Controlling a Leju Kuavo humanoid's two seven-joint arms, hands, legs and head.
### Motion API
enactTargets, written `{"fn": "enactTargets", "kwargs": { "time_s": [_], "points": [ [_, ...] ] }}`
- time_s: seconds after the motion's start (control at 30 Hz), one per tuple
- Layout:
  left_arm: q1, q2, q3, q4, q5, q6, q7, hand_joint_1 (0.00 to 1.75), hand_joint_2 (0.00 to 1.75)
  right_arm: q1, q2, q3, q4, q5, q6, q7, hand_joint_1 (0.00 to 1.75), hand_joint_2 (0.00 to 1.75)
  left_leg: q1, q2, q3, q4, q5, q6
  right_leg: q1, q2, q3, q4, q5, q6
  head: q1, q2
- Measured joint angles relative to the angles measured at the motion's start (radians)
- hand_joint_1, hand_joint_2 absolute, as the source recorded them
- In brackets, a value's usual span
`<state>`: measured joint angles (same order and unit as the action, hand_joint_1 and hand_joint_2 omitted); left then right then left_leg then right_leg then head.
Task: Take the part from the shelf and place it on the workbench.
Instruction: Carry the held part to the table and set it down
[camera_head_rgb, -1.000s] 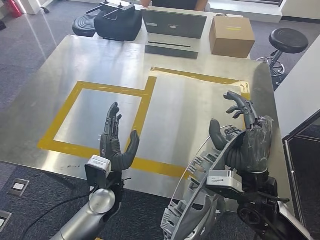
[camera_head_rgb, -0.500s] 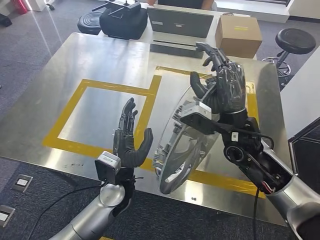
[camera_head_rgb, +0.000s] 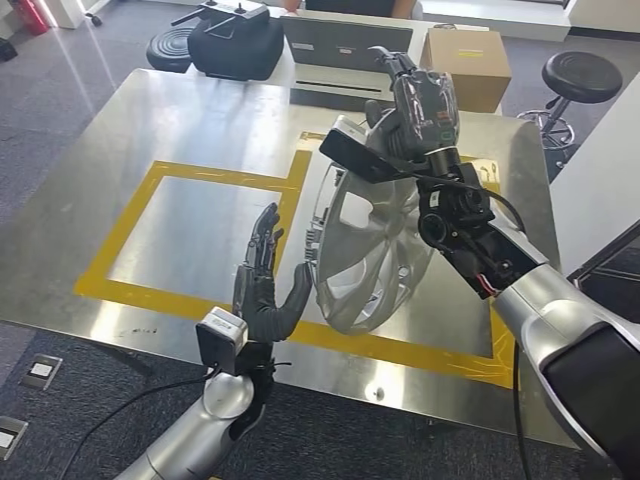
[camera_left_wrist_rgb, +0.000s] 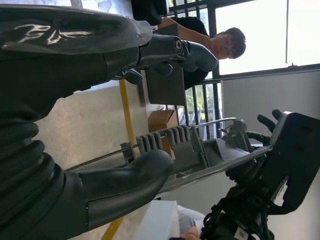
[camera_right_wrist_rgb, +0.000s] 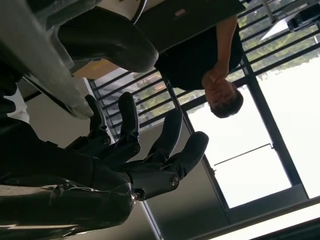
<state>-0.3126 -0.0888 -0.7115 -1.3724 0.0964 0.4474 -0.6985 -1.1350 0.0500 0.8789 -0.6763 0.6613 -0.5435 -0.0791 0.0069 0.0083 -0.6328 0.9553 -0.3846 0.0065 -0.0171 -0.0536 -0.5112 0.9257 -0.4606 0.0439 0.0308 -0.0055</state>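
The right hand (camera_head_rgb: 419, 100) is gripping the part (camera_head_rgb: 367, 250), a round silver wheel-cover-like disc, at its upper rim; the fingers (camera_head_rgb: 392, 62) are curling over the far edge while the thumb is pressing the ribbed underside, so the disc is hanging on edge below the fingers, tilted, above the table (camera_head_rgb: 189, 120). Its lower rim is sitting just over the yellow tape (camera_head_rgb: 226, 178) line nearest the robot; whether it is already touching the metal I cannot tell. The left hand (camera_head_rgb: 264, 290) is standing open beside the disc, fingers (camera_head_rgb: 260, 240) spread and pointing away from the robot, the thumb (camera_left_wrist_rgb: 128, 172) reaching toward the disc's ribbed rim and lying at or just against it in the left wrist view.

To do this step well, the right hand should be lowering the part slowly until the rim beneath the fingers is bearing on the table, then be tipping it flat inside the taped area, not dropping it from the tilt. The left palm is well placed as a stop: it should be steadying the rim on the thumb side so the disc is not rolling or sliding off toward the near edge. The fingers should be letting go only once the disc is lying flat, since a polished surface is likely giving little friction. A person (camera_right_wrist_rgb: 215, 60) is sitting beyond the fingertips, behind a laptop (camera_head_rgb: 347, 45) and a cardboard box (camera_head_rgb: 466, 68)
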Motion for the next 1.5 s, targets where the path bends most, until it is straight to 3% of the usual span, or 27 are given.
{"fn": "enactTargets", "kwargs": {
  "time_s": [0.07, 0.2, 0.47, 0.77, 1.0, 1.1, 1.23, 1.33, 1.47, 1.5],
  "points": [
    [0.001, -0.002, 0.000, 0.001, -0.002, 0.000, 0.000, 0.00, 1.75, -0.014, 0.011, 0.006, 0.044, 0.005, 0.001, 0.005, 1.75, 1.75, 0.000, 0.000, 0.001, 0.000, 0.000, 0.000, 0.000, 0.000, 0.001, 0.000, 0.000, 0.000, 0.000, 0.000],
    [0.004, -0.006, 0.000, 0.001, -0.009, -0.010, 0.000, 0.00, 1.75, -0.034, 0.026, 0.017, 0.111, 0.010, 0.006, 0.037, 0.00, 0.00, 0.001, 0.000, 0.003, 0.000, 0.000, 0.000, 0.000, 0.000, 0.002, 0.000, 0.000, -0.001, 0.000, 0.000],
    [0.016, -0.011, 0.000, 0.000, -0.016, -0.042, 0.000, 0.00, 1.75, -0.052, 0.030, 0.031, 0.189, 0.037, 0.057, 0.053, 0.00, 0.00, 0.000, 0.000, 0.008, 0.000, 0.000, 0.000, -0.001, -0.001, 0.008, -0.001, 0.000, -0.001, 0.005, 0.000],
    [0.016, -0.012, 0.001, -0.001, -0.024, -0.048, 0.000, 0.00, 1.75, -0.028, 0.047, 0.068, 0.243, 0.040, 0.297, 0.039, 0.00, 0.00, 0.000, 0.000, 0.011, 0.000, 0.000, 0.000, 0.000, 0.000, 0.009, 0.000, 0.000, 0.000, 0.002, 0.000],
    [0.016, -0.012, 0.005, -0.001, -0.027, -0.051, 0.000, 0.00, 1.75, -0.027, 0.053, 0.092, 0.269, 0.044, 0.348, 0.044, 0.00, 0.00, 0.001, 0.001, 0.012, -0.001, 0.000, 0.000, 0.000, 0.000, 0.010, 0.001, 0.000, -0.001, -0.002, 0.000],
    [0.016, -0.012, 0.013, -0.001, -0.029, -0.059, 0.000, 0.00, 1.75, -0.027, 0.055, 0.103, 0.281, 0.054, 0.444, 0.054, 0.00, 0.00, 0.001, 0.001, 0.013, -0.001, 0.001, 0.000, 0.000, 0.000, 0.010, 0.001, 0.000, -0.001, -0.002, 0.000],
    [0.016, -0.012, 0.024, -0.001, -0.031, -0.083, 0.000, 0.00, 1.75, -0.024, 0.056, 0.124, 0.298, 0.070, 0.657, 0.063, 0.00, 0.00, 0.001, 0.001, 0.013, -0.001, 0.001, 0.000, 0.000, 0.000, 0.010, 0.001, 0.000, -0.001, -0.002, 0.000],
    [0.017, -0.012, 0.031, -0.001, -0.035, -0.084, 0.000, 0.00, 1.75, -0.019, 0.057, 0.140, 0.303, 0.078, 0.662, 0.068, 0.00, 0.00, 0.001, 0.001, 0.013, -0.001, 0.001, 0.000, 0.000, 0.001, 0.011, 0.002, 0.000, -0.001, -0.001, 0.000],
    [0.022, -0.011, 0.042, -0.001, -0.039, -0.060, 0.000, 0.00, 0.00, -0.020, 0.060, 0.148, 0.304, 0.045, 0.492, 0.079, 0.00, 0.00, 0.001, 0.001, 0.014, -0.001, 0.001, 0.000, 0.000, 0.001, 0.011, 0.002, 0.000, -0.001, -0.002, 0.000],
    [0.024, -0.011, 0.043, -0.001, -0.039, -0.052, 0.000, 0.00, 0.00, -0.020, 0.061, 0.147, 0.303, 0.020, 0.450, 0.067, 0.00, 0.00, 0.001, 0.001, 0.014, -0.001, 0.001, 0.000, 0.000, 0.001, 0.011, 0.002, 0.000, -0.001, -0.002, 0.000]
  ]
}}
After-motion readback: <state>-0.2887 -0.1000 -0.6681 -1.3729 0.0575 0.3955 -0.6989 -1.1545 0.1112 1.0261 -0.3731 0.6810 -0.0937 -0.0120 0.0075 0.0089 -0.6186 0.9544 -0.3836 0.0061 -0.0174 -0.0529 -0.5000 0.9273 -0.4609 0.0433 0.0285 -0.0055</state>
